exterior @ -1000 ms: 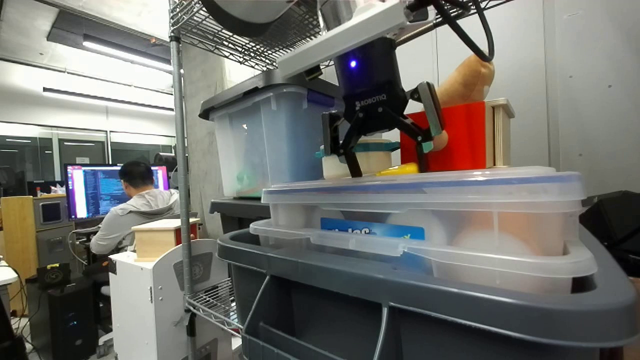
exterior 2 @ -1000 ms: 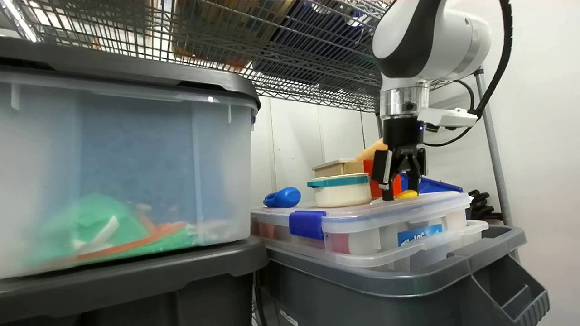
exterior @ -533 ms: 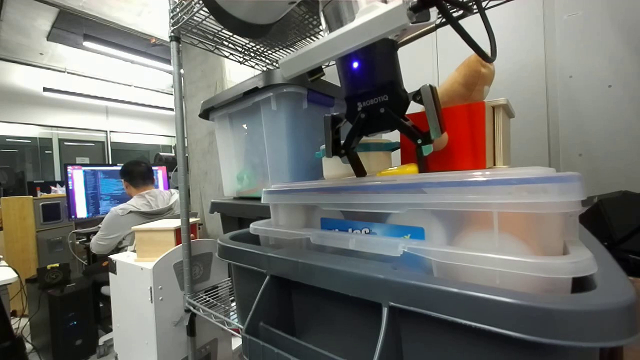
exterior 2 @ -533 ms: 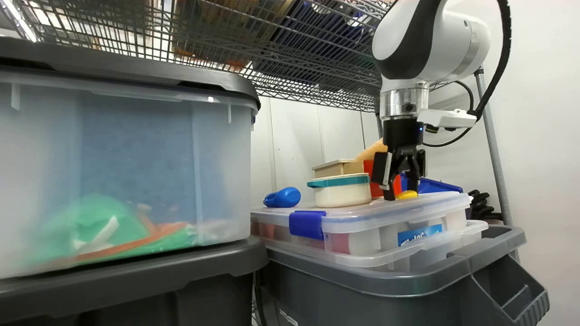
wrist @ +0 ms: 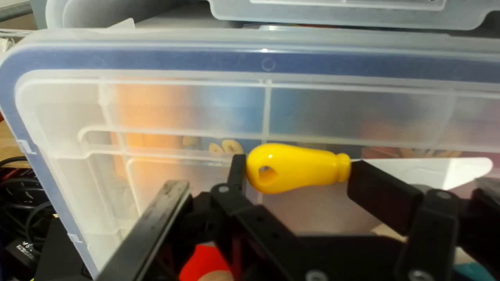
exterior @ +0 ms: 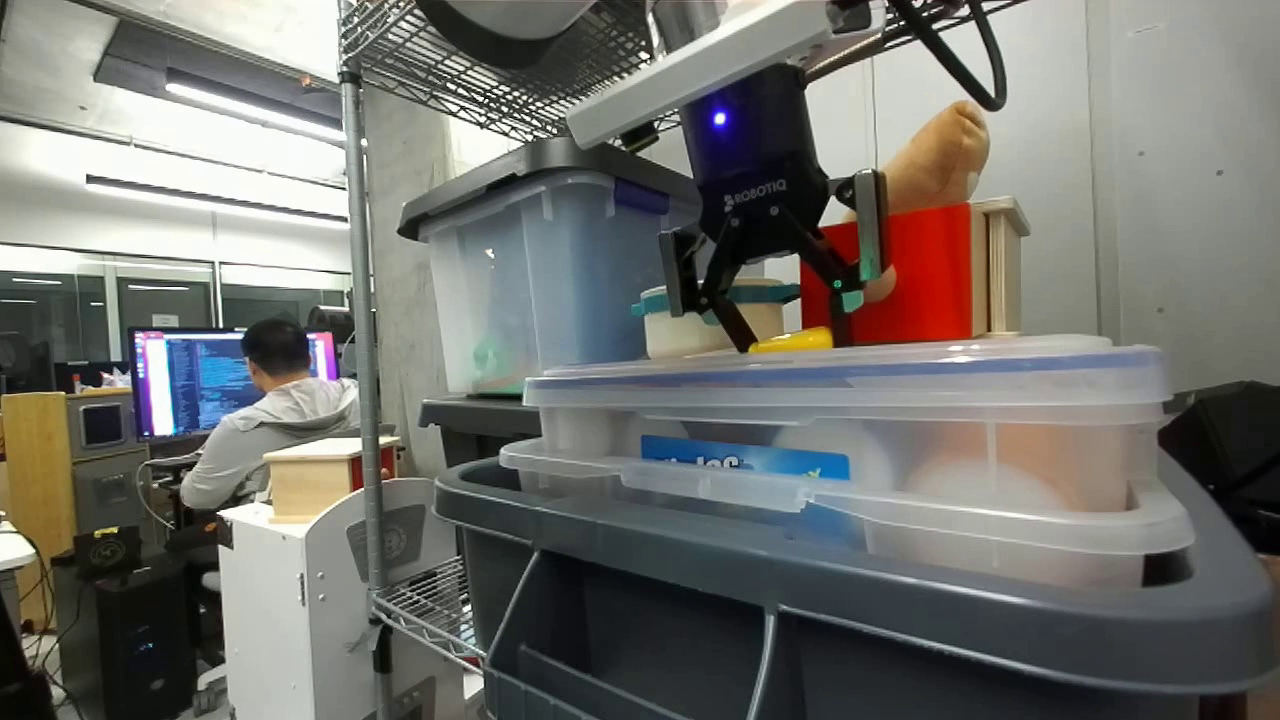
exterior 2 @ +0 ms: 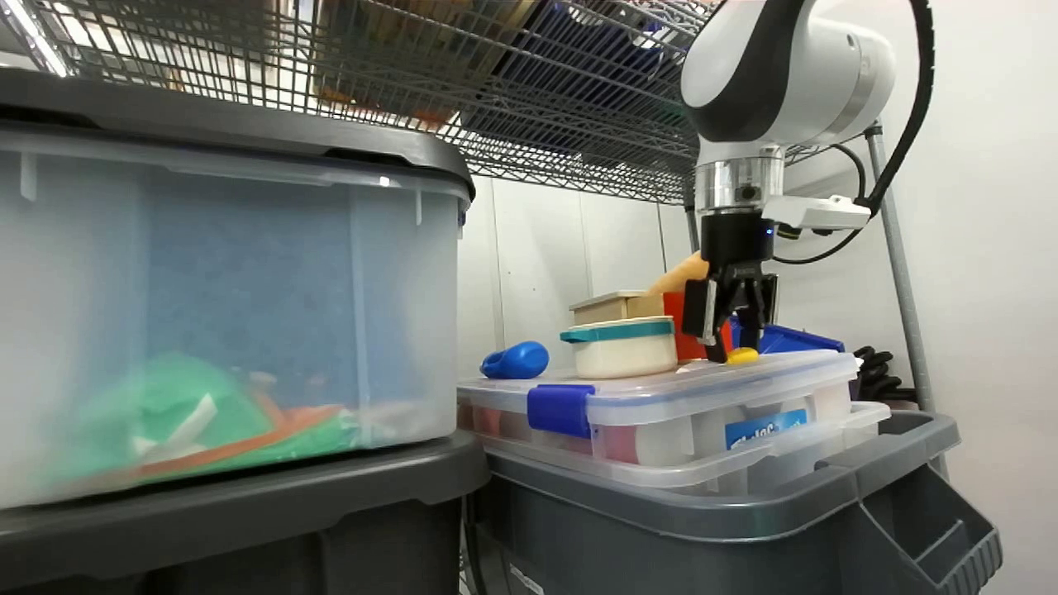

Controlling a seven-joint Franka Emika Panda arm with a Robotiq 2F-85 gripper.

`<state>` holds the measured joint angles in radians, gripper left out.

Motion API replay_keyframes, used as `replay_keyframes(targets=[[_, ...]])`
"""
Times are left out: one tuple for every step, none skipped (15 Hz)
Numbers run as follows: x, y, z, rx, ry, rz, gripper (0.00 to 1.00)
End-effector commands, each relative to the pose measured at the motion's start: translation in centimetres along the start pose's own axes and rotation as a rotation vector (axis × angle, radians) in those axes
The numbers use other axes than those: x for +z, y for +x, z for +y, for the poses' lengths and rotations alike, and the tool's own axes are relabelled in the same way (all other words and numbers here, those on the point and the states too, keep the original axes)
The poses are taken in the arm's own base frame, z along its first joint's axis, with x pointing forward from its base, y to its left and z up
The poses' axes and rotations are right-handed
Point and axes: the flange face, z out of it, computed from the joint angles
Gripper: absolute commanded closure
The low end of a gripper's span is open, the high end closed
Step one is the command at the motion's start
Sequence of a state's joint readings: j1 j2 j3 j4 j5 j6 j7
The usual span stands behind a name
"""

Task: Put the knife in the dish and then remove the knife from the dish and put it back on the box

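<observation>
The knife's yellow handle [exterior: 793, 341] [exterior 2: 743, 355] lies on the lid of the wide translucent box [exterior: 1000, 400] [exterior 2: 645, 409]. In the wrist view, the knife handle [wrist: 300, 168] spans lengthwise between my fingertips, and its white blade runs out behind the right finger. My gripper [exterior: 795, 345] [exterior 2: 733, 349] [wrist: 297, 170] points down at lid level. One finger touches the round handle end and the other touches the neck. The cream dish [exterior: 672, 335] with its teal band stands beside the gripper on the lid, whole in an exterior view [exterior 2: 625, 355].
A red box [exterior: 915, 280] with a tan foot-like object [exterior: 935, 155] on it stands close behind the gripper. A tall dark-lidded bin [exterior: 530, 280] [exterior 2: 248, 289] is beside the box. A blue object [exterior 2: 517, 361] lies past the dish. A wire shelf [exterior 2: 372, 83] hangs overhead.
My fingers have drawn closer together, the one nearer the dish moving in until both meet the handle. The yellow handle has shifted very slightly. The dish has not moved.
</observation>
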<state>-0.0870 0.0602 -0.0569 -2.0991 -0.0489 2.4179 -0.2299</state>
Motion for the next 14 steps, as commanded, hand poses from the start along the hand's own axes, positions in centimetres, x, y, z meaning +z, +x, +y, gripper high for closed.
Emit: replay_keyframes(targets=[[0.2,0.6,0.2,-0.001,0.016,0.008,0.54],[0.1,0.7,0.2,0.001,0.016,0.008,0.54],[0.1,0.7,0.2,0.002,0.016,0.008,0.55],[0.0,0.8,0.2,0.004,0.015,0.008,0.58],[-0.2,0.8,0.2,0.005,0.015,0.009,0.58],[-0.4,0.8,0.1,0.015,0.012,0.010,0.58],[-0.8,0.8,0.1,0.019,0.013,0.013,0.58],[-1.1,0.8,0.2,0.021,0.015,0.017,0.58],[-1.4,0.8,0.2,0.024,0.015,0.020,0.58],[-1.7,0.8,0.1,0.025,0.015,0.024,0.58],[-1.9,0.8,0.1,0.027,0.013,0.026,0.58],[-2.1,0.9,0.1,0.029,0.012,0.028,0.58],[-2.3,0.9,0.1,0.030,0.011,0.032,0.58],[-2.5,0.9,0.2,0.031,0.011,0.035,0.58]])
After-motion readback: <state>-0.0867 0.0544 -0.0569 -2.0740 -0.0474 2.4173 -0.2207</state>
